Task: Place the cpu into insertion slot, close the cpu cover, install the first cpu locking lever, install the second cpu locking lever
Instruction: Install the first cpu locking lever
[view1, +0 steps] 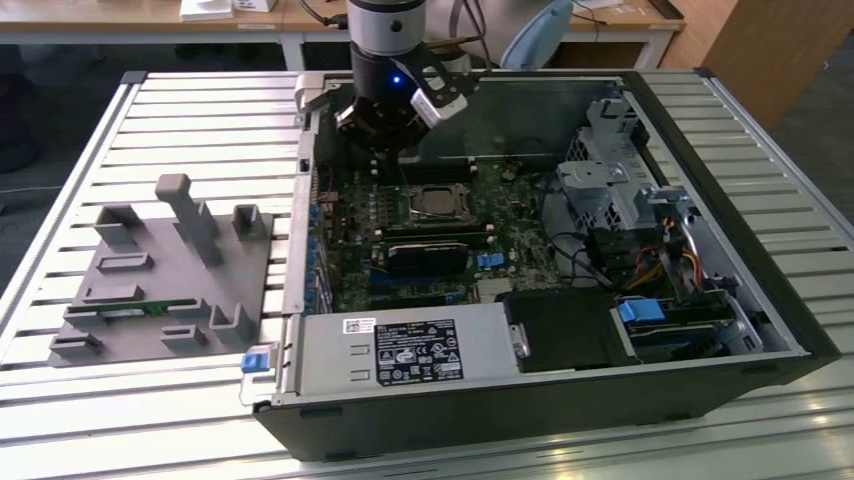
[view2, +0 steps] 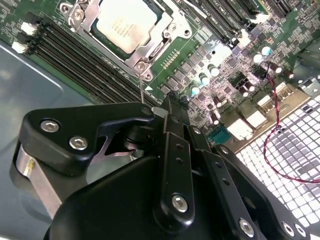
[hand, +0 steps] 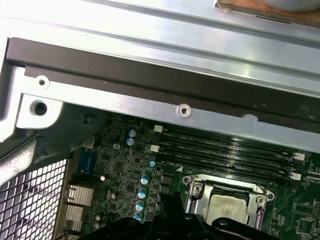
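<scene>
Black tool, closed on nothing I can see, hangs just off the thin silver-grey cpu cover's corner; dull silver square cpu sits framed inside.

over cpu cover: free | flanks: memory slots, graphics card | beyond slots: case wall

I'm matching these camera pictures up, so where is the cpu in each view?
Exterior view: the cpu lies near the arm.
Second wrist view: cpu, framed by the cpu cover.
First wrist view: cpu, framed likewise.
Shared landmark: the memory slots alongside it.
</scene>
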